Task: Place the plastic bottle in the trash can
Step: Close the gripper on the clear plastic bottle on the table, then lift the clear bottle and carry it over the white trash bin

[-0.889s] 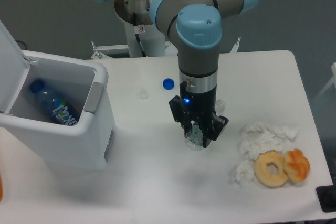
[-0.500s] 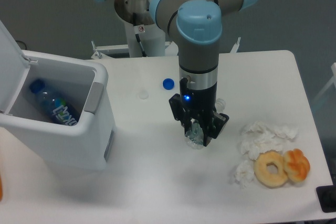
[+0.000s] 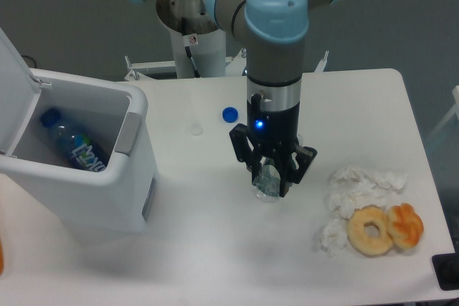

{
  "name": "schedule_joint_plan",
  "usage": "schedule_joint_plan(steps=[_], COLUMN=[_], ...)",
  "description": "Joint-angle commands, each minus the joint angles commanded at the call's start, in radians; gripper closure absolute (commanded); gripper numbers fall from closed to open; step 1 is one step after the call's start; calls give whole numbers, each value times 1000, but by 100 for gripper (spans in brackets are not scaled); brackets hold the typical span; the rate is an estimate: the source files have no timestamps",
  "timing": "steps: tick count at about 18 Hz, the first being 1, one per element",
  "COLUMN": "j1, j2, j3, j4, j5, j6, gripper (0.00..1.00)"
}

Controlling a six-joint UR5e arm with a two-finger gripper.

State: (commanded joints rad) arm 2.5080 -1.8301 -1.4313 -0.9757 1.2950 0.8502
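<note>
The plastic bottle (image 3: 267, 185) is between the black fingers of the gripper (image 3: 270, 185), which is closed on it, above the white table (image 3: 215, 241) near its middle. At the left the trash can (image 3: 86, 184) stands with its lid open; inside lies a bottle with blue cap and blue label (image 3: 72, 145). A blue cap (image 3: 229, 114) lies on the table behind the gripper. At the right are crumpled tissues (image 3: 358, 188) and a doughnut and a bread roll.

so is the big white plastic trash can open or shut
Open: the white plastic trash can has its lid raised, with a blue-capped bottle visible inside.
</note>
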Motion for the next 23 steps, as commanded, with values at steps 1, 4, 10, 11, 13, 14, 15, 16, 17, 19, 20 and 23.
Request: schedule_joint_plan(steps=[1,4,10,11,13,14,15,16,17,19,20,23], j1=[8,40,43,42,34,32,29,19,6,-24,-34,-77], j2=[0,28,75,86,107,124,136,153,176,213,230,256], j3=[3,3,3,2,-1,-6,-6,-8,-12,-23,-24,-49], j4=[5,8,63,63,63,63,63,63,63,63,61,61], j5=[-32,-133,-218,-229,-290,-310,-321,-329,-330,-330,-330,-330], j6=[-26,-140,-255,-258,-278,-296,-312,-330,-347,-387,-398,-410], gripper=[45,45,45,45,45,45,45,45,45,45,45,45])
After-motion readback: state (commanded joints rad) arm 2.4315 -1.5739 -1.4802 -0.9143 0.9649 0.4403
